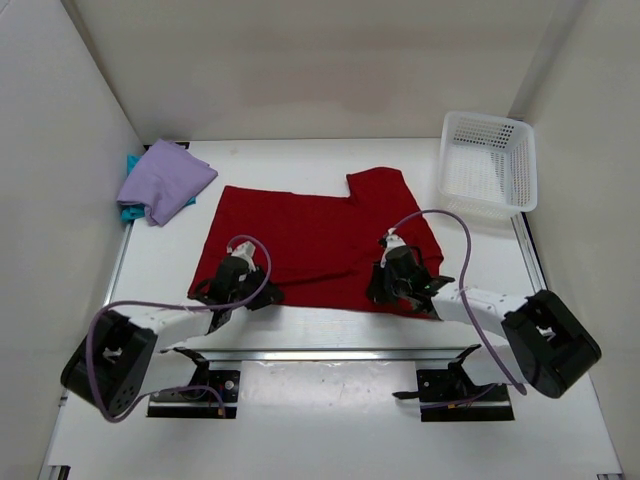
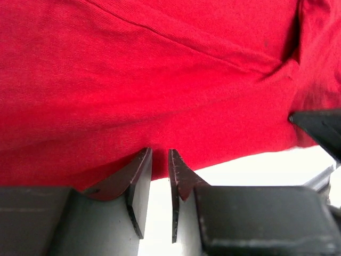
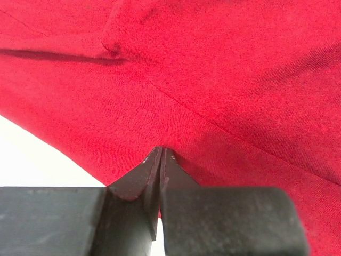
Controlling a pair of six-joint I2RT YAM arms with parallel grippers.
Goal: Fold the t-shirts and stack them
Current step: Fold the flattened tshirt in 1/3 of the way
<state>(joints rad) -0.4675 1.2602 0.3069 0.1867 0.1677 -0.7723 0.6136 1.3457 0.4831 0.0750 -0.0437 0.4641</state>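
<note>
White table, red shirt flat, already folded in half: right gripper pinches its near hem; left gripper, slightly spread, should close before lifting.

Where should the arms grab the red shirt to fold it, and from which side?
Pinch the red shirt along its near edge, toward each corner, coming in low from the robot's side: it lies folded in half and that edge rests free on the table.

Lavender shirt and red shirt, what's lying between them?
Nothing: bare table separates the lavender shirt from the red shirt, per the top view.
</note>
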